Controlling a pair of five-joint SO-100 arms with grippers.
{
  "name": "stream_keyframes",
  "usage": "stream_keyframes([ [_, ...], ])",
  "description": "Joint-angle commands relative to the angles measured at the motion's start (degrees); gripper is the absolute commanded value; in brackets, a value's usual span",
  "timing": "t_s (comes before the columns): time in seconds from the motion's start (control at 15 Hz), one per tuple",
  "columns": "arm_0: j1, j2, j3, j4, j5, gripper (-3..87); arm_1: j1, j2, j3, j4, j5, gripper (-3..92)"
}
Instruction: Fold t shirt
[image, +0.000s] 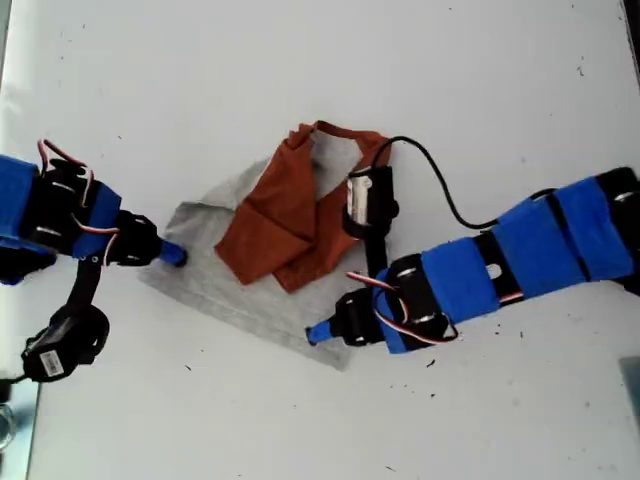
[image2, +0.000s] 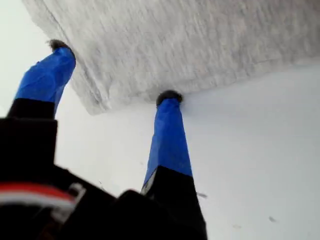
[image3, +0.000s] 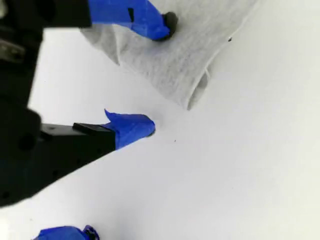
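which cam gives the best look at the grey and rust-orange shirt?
The exterior view: it shows the whole small soft-cloth t shirt, its heather-grey body flat on the white table with rust-orange sleeves bunched on top. Both wrist views show only grey hem edges at open jaws, with no orange in sight.

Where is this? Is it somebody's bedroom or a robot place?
Probably a robot test bench, not a bedroom. There's just a plain white table, two arms wrapped in blue tape with bare wires, and one small t shirt laid out. My first gripper and my second gripper are at its grey edge.
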Motion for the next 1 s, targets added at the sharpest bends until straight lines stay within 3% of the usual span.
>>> stream_keyframes([
  [0.0,2.55,-1.41,-4.13,-1.32,0.09,26.5,-2.9,0.88,-5.27,7.03,1.67,33.3],
  [0.2,3.25,-1.41,-5.01,-1.67,-0.18,26.4,-4.92,0.53,-5.98,6.77,3.52,33.2],
  [0.6,2.99,-1.85,-5.8,-2.37,0.18,23.6,-0.88,-3.96,-6.15,0.35,-0.35,33.5],
  [0.93,2.37,-2.9,-7.21,-3.34,-0.26,12.6,3.08,-13.54,-6.15,-7.29,-2.55,27.4],
])
